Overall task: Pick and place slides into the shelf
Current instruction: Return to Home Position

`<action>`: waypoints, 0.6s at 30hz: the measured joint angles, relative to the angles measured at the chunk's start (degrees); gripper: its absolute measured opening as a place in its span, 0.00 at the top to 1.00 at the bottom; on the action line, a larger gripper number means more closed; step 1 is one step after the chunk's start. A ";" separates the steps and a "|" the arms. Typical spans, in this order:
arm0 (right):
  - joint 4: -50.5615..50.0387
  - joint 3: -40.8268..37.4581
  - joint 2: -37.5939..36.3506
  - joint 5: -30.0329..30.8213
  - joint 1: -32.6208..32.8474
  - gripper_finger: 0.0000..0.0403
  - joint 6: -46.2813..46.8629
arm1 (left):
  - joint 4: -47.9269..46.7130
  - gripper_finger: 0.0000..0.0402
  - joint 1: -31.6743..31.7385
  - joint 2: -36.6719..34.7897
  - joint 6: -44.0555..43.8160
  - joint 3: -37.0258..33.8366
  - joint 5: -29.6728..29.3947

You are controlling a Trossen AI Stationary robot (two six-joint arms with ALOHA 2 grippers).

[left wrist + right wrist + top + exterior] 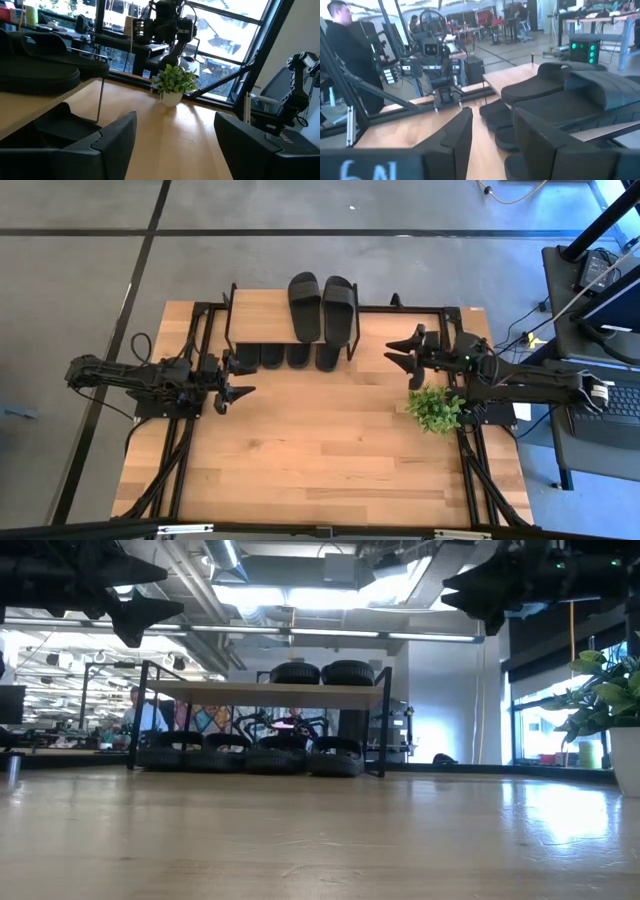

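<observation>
Top centre from above, we are seeing two ribbed black slides (pixel 322 307) on the pale-planked shelf (pixel 262 315), four more half hidden beneath; left gripper (pixel 238 397) and right gripper (pixel 398 358) are hanging released. Low view: both are getting cropped up top.

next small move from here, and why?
Probably just draw both arms back to their home pose. Two slides sit on the shelf top and four slides are tucked beneath it; none shows loose on the table. The left gripper and right gripper are open, empty and apart from the shelf.
</observation>
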 joint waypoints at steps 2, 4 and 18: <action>0.14 -1.11 -2.08 0.12 0.00 0.64 0.15 | 0.00 0.36 0.00 0.01 -0.04 0.00 0.03; 0.11 -2.30 -4.11 0.36 0.00 0.64 0.15 | -0.01 0.36 0.00 -0.05 -0.03 0.00 0.06; -0.14 -9.13 -20.39 3.60 0.00 0.64 1.46 | -7.12 0.36 0.00 -9.28 0.07 0.00 -0.38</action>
